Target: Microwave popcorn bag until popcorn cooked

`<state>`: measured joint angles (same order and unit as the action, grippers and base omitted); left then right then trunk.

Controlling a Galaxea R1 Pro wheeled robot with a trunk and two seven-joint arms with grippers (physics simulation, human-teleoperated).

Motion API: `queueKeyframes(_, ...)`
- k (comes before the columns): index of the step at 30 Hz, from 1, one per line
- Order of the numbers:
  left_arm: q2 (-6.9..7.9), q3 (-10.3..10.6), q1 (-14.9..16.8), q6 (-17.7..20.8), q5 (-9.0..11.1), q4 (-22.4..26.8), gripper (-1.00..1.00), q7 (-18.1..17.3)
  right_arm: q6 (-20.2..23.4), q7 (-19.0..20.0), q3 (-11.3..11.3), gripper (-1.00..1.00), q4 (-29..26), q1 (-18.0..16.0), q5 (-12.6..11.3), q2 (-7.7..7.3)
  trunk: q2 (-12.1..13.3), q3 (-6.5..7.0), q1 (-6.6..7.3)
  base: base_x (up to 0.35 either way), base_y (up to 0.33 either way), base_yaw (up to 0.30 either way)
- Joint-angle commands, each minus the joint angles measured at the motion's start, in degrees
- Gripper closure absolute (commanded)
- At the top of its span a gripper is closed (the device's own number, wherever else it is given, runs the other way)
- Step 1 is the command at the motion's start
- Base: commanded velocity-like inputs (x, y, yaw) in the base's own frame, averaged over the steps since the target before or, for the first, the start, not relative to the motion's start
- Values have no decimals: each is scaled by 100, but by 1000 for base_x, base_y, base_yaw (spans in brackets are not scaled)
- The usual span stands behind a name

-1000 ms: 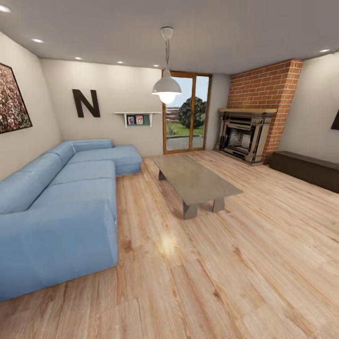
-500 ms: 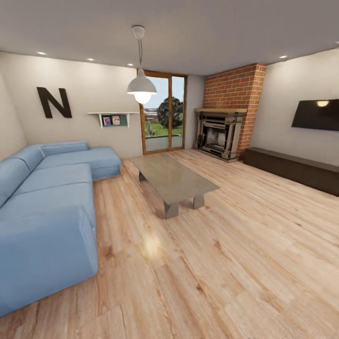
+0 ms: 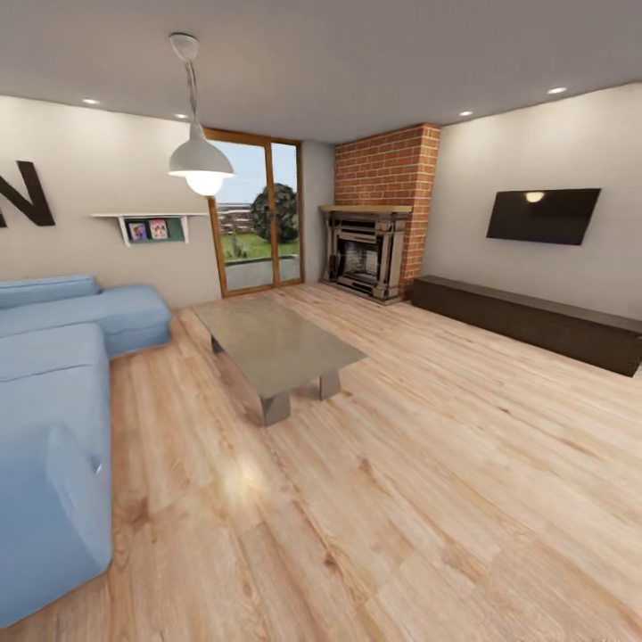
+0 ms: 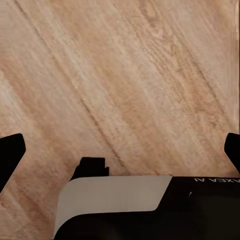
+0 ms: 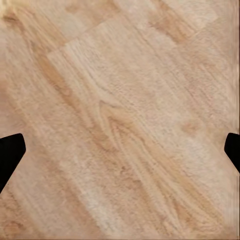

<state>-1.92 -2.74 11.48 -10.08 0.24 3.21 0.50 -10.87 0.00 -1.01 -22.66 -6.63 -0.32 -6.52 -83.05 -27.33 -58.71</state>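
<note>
Here — both pincers seemingly spread | wood floor | sofa — coffee table

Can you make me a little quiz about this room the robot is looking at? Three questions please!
1. True or false: the coffee table stands on a wood floor.
2. What hangs on the wall above the long dark low cabinet? A) a clock B) a black TV C) a mirror
3. Fill in the blank: the fireplace sits at the foot of a red ____ chimney.

Key: 1. True. 2. B. 3. Brick.

Bonus look: a blue sofa sits at the left, and a white lamp hangs from the ceiling. Under both wrist cameras, the fingers are spread wide over bare floor.
</note>
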Motion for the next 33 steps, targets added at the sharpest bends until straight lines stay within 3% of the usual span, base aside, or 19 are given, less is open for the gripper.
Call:
queueKeyframes(1, -1, -25, 3, -20, 2, -4, -100, 4, -20, 0, -6, -100, 7, -5, -3, 1, -3, -6, -2, 236, -254, -300)
queueKeyframes(33, -1, -25, 4, -20, 2, -4, -100, 12, -20, 0, 29, -100, 25, -5, 50, 10, -3, -6, -2, 258, -245, -300)
